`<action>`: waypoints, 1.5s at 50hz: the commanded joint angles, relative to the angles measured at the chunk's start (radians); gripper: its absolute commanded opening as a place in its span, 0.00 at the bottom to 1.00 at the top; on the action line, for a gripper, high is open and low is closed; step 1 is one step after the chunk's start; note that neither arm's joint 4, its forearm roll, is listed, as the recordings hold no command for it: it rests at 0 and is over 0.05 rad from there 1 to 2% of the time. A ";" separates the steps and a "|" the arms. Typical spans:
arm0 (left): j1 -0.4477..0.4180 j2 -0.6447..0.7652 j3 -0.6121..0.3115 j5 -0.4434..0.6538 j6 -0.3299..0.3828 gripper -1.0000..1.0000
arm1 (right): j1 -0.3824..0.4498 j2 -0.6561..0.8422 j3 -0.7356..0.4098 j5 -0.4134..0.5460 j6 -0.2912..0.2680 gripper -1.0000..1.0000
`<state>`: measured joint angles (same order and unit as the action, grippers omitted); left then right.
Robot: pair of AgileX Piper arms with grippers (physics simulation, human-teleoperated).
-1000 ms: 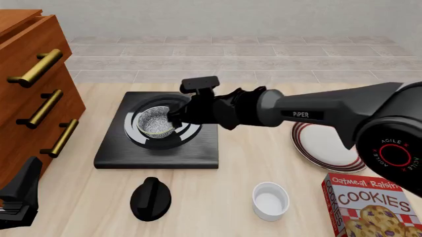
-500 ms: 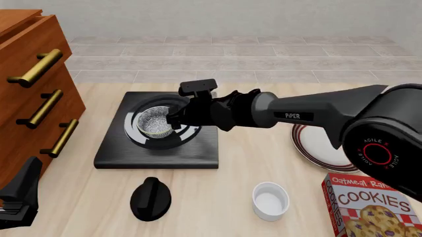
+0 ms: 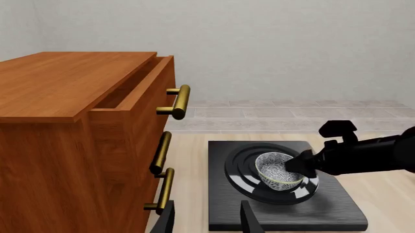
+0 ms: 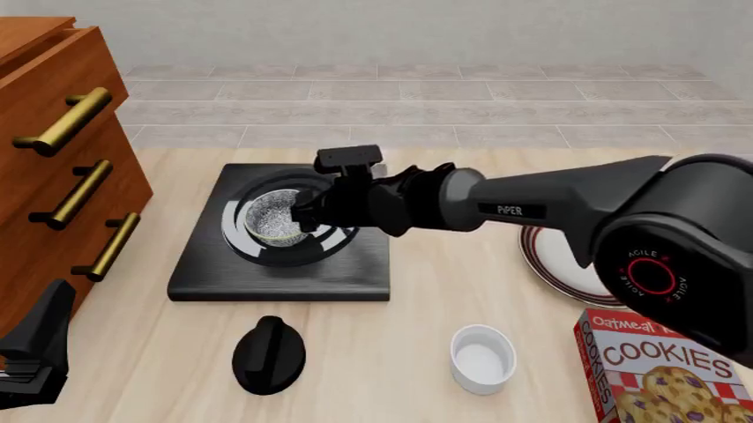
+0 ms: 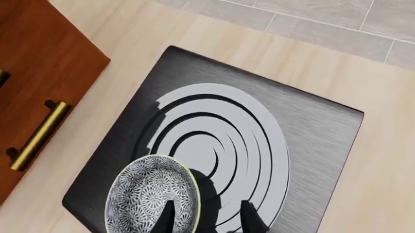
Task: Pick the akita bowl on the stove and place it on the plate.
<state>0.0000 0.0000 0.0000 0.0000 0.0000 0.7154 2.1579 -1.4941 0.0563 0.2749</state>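
Right end effector parted astride akita bowl rim on stove.

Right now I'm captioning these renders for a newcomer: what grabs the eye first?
The right arm's gripper reaches across the table to the akita bowl, its fingers straddling the rim as the bowl sits on the stove. At the left edge stands a wooden drawer cabinet; the red-striped plate lies half hidden behind the arm.

The right arm covers the plate's side away from the stove; the cookie box and left gripper are cropped by the frame edge.
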 commanded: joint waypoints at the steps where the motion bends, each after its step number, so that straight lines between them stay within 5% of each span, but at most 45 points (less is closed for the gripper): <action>1: 0.000 0.000 0.000 0.000 0.000 1.00 | 0.005 0.039 -0.001 -0.001 0.005 1.00; 5: 0.000 0.000 0.000 0.000 0.000 1.00 | 0.012 0.035 0.012 -0.012 0.020 1.00; 6: 0.000 0.000 0.000 0.000 0.000 1.00 | 0.007 0.034 0.009 -0.009 0.016 0.00; 39: 0.000 0.000 0.000 0.000 0.000 1.00 | -0.030 -0.135 0.085 0.024 -0.037 0.00; 75: 0.000 0.000 0.000 0.000 0.000 1.00 | -0.059 -0.411 0.347 -0.022 -0.055 0.00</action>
<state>0.0000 0.0000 0.0000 0.0000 0.0000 0.6663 1.8169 -1.2152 0.0505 0.2242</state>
